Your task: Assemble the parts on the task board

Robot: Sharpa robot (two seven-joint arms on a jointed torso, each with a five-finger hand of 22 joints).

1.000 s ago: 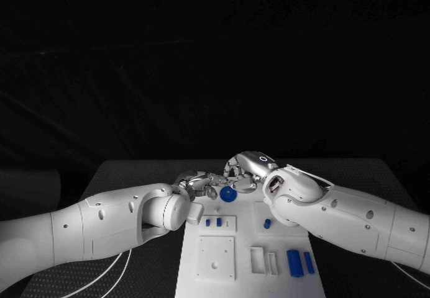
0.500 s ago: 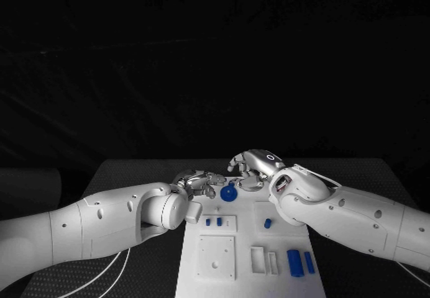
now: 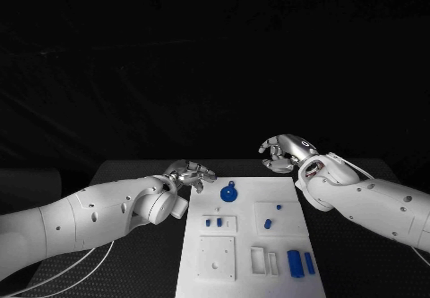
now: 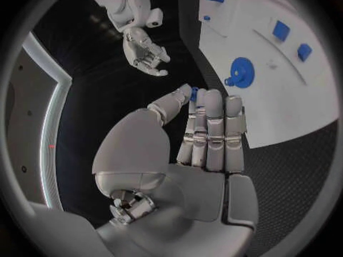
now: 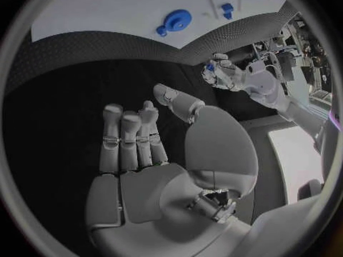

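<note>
Lying at the far end of the board [image 3: 247, 248], a round blue disc [image 3: 228, 194] sits untouched between two raised hands.
Nearer the robot on the board: two small blue pegs [image 3: 213, 221] in a square block, a blue piece [image 3: 267, 223] and a blue dot [image 3: 279, 207] on another square, and two flat-lying blue parts [image 3: 299, 262] near the front right corner beside white slots. The board's long edges leave bare black table [image 3: 134, 171] on both sides. The left hand [image 3: 188, 173] hovers just off the far left corner, fingers [image 4: 213, 125] straight and close together; a small blue bit shows at its fingertips, though whether it is pinched I cannot tell. The right hand [image 3: 285, 153] hangs well beyond the far right corner, fingers loosely spread, holding nothing.
</note>
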